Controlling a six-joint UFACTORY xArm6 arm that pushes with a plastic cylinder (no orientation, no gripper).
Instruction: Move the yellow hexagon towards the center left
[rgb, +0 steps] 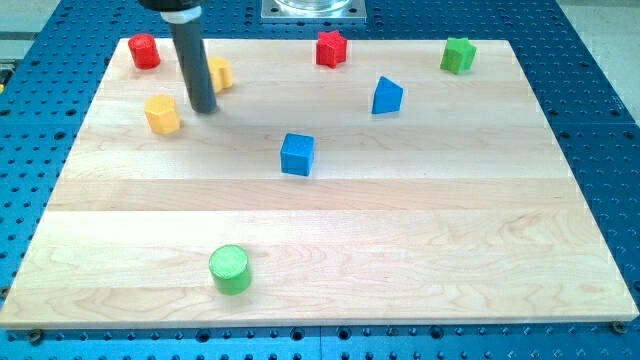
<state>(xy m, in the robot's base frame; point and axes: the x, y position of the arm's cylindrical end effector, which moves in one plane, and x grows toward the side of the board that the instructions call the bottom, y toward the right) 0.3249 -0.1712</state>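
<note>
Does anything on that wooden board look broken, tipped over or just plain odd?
Nothing stands out. The blocks lie scattered but intact on the wooden board. My tip sits between the yellow hexagon and a second yellow block, which the rod partly hides.

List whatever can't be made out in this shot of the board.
- Yellow block behind the rod, camera view: my rod hides its left part, so its shape is unclear.
- My tip: whether it touches that yellow block cannot be told; it stands apart from the yellow hexagon.
- Arm above the rod: cut off by the view's top edge.
- Metal base at the view's top: cropped.
</note>
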